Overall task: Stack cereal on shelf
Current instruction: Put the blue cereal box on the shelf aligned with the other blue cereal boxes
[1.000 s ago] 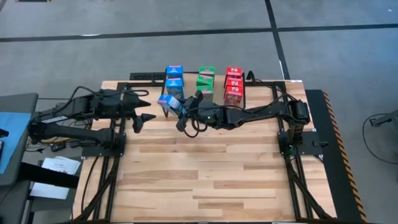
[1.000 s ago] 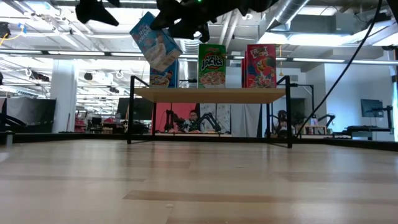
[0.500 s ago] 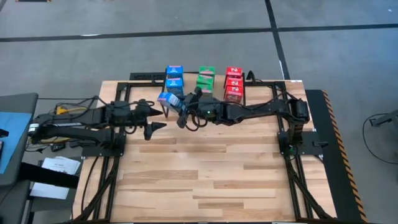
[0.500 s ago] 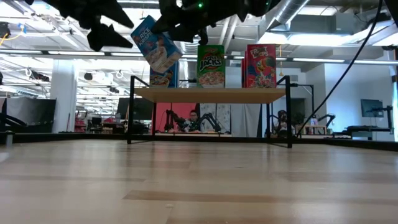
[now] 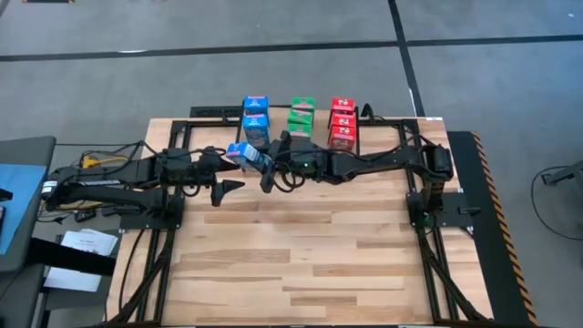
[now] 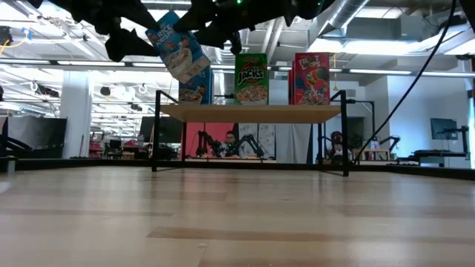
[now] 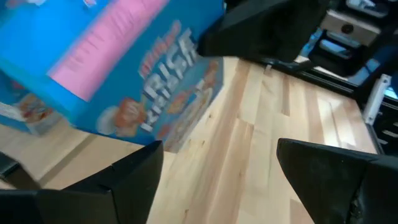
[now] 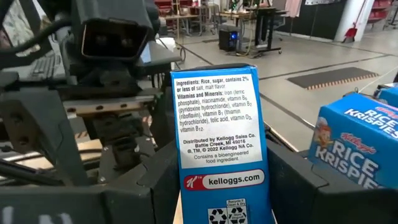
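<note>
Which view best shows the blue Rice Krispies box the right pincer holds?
The right wrist view: the blue Rice Krispies box sits clamped in the right pincer. High view shows it small, low view tilted, left wrist view blurred.

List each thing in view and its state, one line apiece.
held blue cereal box: tilted, in the air, gripped by the right gripper.
right gripper: shut on the box.
left gripper: open, beside the box.
shelf: blue, green and red boxes standing on top.

Grey concrete floor w/ dark lines; open workshop behind, ceiling pipes, desks.
</note>
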`<action>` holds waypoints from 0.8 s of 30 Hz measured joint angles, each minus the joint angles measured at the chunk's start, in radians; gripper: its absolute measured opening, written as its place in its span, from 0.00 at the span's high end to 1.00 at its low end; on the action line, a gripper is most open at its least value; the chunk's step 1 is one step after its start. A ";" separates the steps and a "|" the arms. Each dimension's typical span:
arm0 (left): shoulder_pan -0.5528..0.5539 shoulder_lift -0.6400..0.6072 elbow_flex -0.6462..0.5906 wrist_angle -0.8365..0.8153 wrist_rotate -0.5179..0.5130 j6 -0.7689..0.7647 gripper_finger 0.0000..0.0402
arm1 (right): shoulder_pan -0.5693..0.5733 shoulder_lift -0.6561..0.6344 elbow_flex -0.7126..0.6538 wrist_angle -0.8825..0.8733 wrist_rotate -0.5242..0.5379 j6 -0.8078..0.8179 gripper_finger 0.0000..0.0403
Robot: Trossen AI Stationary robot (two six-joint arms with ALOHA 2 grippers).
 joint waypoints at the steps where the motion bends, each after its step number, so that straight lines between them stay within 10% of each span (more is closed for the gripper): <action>1: 0.000 0.000 0.000 0.000 0.012 0.000 0.24 | 0.004 0.000 0.000 0.007 0.000 0.001 0.45; 24: -0.024 -0.144 0.099 -0.087 0.088 0.169 0.24 | 0.074 0.000 0.044 -0.028 0.131 -0.140 0.45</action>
